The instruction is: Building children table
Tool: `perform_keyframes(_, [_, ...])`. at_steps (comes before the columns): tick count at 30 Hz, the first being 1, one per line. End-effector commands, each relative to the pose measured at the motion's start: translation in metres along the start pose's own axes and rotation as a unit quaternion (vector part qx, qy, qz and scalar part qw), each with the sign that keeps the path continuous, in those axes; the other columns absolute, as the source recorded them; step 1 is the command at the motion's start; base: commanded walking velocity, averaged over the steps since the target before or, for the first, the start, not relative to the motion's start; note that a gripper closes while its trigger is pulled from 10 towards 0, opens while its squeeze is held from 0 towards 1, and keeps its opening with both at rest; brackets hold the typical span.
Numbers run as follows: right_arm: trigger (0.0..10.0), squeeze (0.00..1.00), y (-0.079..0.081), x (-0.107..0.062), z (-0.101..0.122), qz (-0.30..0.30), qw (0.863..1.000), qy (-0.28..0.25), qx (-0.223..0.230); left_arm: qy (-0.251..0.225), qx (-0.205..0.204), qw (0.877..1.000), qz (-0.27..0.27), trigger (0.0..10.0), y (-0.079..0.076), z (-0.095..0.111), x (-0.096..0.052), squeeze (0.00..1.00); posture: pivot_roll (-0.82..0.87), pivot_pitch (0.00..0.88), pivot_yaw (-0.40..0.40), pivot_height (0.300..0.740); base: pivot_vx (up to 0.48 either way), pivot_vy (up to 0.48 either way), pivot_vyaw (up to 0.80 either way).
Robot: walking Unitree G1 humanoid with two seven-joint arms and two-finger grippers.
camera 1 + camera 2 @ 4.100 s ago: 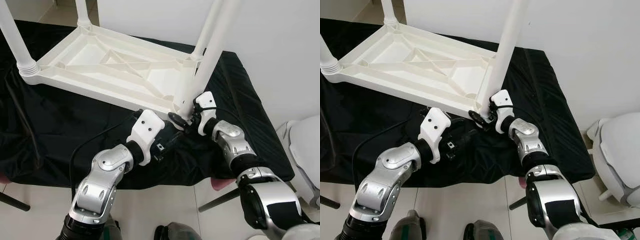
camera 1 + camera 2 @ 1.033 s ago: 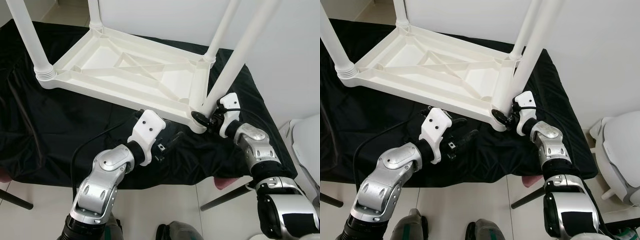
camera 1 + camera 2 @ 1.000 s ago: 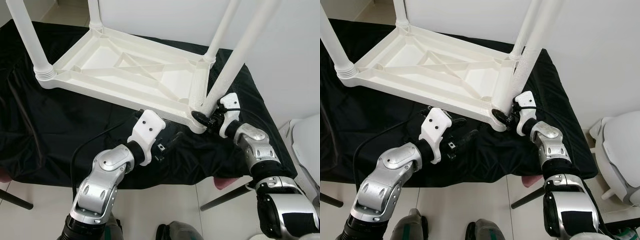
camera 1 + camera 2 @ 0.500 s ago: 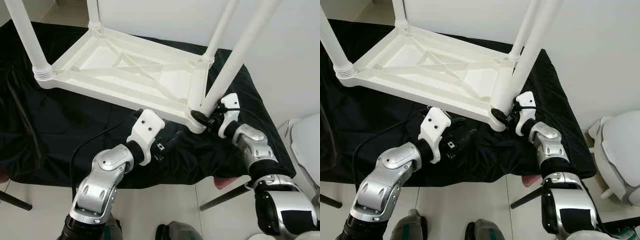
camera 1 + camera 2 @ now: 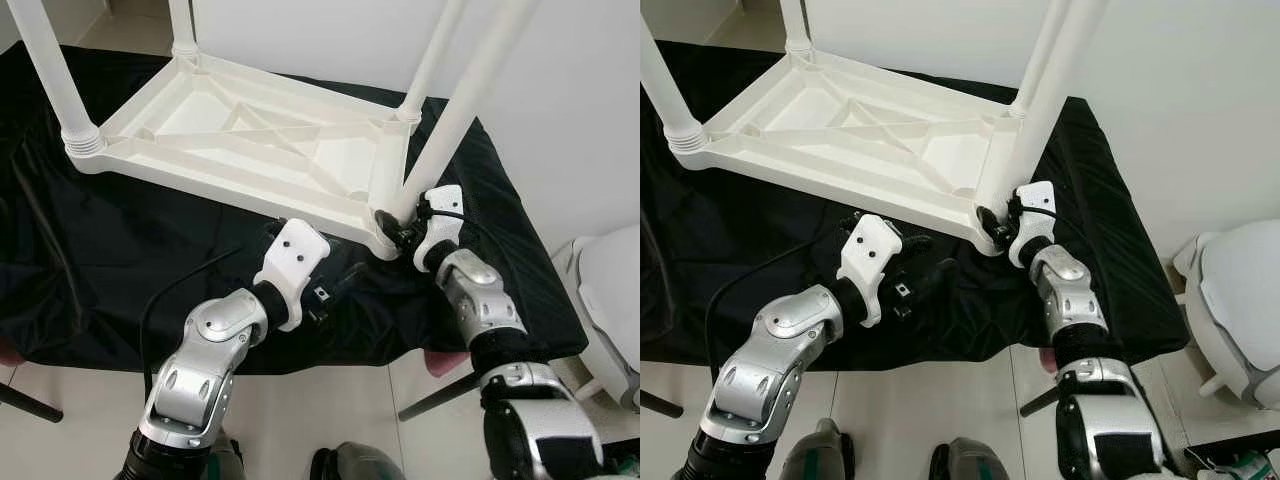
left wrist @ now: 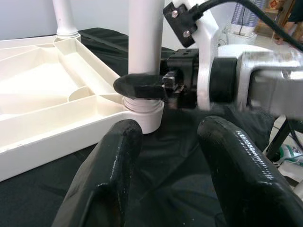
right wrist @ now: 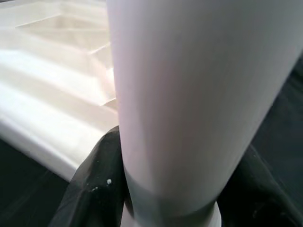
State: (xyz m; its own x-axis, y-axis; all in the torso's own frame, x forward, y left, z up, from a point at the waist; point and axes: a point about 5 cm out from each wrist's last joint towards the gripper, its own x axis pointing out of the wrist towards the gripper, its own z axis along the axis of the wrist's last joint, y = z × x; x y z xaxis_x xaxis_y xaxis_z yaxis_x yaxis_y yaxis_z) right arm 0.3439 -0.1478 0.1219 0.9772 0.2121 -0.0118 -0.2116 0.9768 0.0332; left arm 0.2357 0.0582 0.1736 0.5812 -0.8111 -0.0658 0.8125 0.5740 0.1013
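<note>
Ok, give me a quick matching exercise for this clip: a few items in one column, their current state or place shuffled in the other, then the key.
Items:
1. right hand
2. left hand
3. upturned white table
4. black cloth

States:
A. spread under everything
B. open, low over the cloth, holding nothing
C. clamped on the base of the near corner leg
D. lying top down, legs pointing up

Pairs: 1-C, 2-B, 3-D, 4-A
</note>
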Motion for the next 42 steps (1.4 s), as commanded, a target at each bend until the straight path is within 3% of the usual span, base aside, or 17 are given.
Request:
perform_keyframes(1, [10.0, 0.0, -0.008, -0.007, -0.008, -0.064, 0.998, 0.017, -0.008, -0.001, -0.001, 1.0, 0.03, 10.0, 0.001, 0.0, 0.002, 0.0, 0.01, 0.029, -0.1, 0.74, 0.0, 0.0, 0.0])
perform_keyframes(5, [10.0, 0.0, -0.001, -0.014, -0.008, -0.141, 0.99, 0.001, -0.003, 0.005, -0.002, 1.0, 0.027, 10.0, 0.002, -0.004, 0.003, 0.0, 0.01, 0.026, -0.093, 0.74, 0.0, 0.0, 0.0])
perform_keyframes(8, [10.0, 0.0, 0.005, -0.018, -0.011, -0.164, 0.986, -0.003, 0.009, 0.011, -0.011, 0.999, 0.031, 10.0, 0.004, -0.01, 0.003, 0.0, 0.01, 0.026, -0.092, 0.74, 0.0, 0.0, 0.0])
perform_keyframes(15, [10.0, 0.0, 0.016, -0.018, -0.015, -0.148, 0.989, 0.011, 0.019, 0.031, -0.012, 0.997, 0.07, 10.0, 0.013, -0.029, 0.005, 0.0, 0.0, 0.021, -0.082, 0.74, 0.0, 0.0, 0.0])
perform_keyframes(24, [10.0, 0.0, 0.018, -0.023, -0.017, -0.151, 0.988, 0.024, 0.02, 0.038, -0.013, 0.993, 0.113, 10.0, 0.025, -0.037, 0.001, 0.0, 0.0, 0.021, -0.084, 0.74, 0.0, 0.0, 0.0])
perform_keyframes(25, [10.0, 1.0, 0.019, -0.022, -0.016, -0.147, 0.989, 0.019, 0.025, 0.035, -0.013, 0.992, 0.117, 10.0, 0.026, -0.036, 0.001, 0.0, 0.01, 0.022, -0.088, 0.74, 0.0, 0.0, 0.0])
perform_keyframes(27, [10.0, 1.0, 0.019, -0.022, -0.016, -0.147, 0.989, 0.019, 0.025, 0.035, -0.013, 0.992, 0.117, 10.0, 0.026, -0.036, 0.001, 0.0, 0.01, 0.022, -0.088, 0.74, 0.0, 0.0, 0.0])
perform_keyframes(30, [10.0, 1.0, 0.025, -0.018, -0.003, -0.068, 0.996, -0.009, 0.049, 0.022, -0.019, 0.994, 0.108, 10.0, 0.023, -0.031, 0.003, 0.0, 0.01, 0.022, -0.088, 0.74, 0.0, 0.0, 0.0])
perform_keyframes(34, [10.0, 1.0, 0.022, -0.016, 0.004, -0.042, 0.997, -0.019, 0.057, 0.02, -0.017, 0.994, 0.103, 10.0, 0.022, -0.031, 0.004, 0.0, 0.01, 0.022, -0.089, 0.74, 0.0, 0.0, 0.0])
perform_keyframes(35, [10.0, 0.31, 0.019, -0.015, 0.008, 0.0, 0.999, -0.022, 0.04, 0.019, -0.017, 0.994, 0.102, 10.0, 0.021, -0.031, 0.004, 0.0, 0.01, 0.022, -0.089, 0.74, 0.0, 0.0, 0.0])
perform_keyframes(36, [10.0, 0.31, 0.019, -0.015, 0.008, 0.0, 0.999, -0.022, 0.04, 0.019, -0.017, 0.994, 0.102, 10.0, 0.021, -0.031, 0.004, 0.0, 0.01, 0.022, -0.089, 0.74, 0.0, 0.0, 0.0])
perform_keyframes(37, [10.0, 0.0, 0.012, -0.016, 0.013, 0.103, 0.995, -0.018, -0.003, 0.014, -0.019, 0.995, 0.099, 10.0, 0.02, -0.031, 0.006, 0.0, 0.0, 0.023, -0.09, 0.74, 0.0, 0.0, 0.0])
perform_keyframes(42, [10.0, 0.0, -0.004, -0.015, 0.01, 0.174, 0.983, 0.008, -0.055, 0.011, -0.017, 0.996, 0.092, 10.0, 0.019, -0.029, 0.007, 0.0, 0.01, 0.02, -0.092, 0.74, 0.0, 0.0, 0.0])
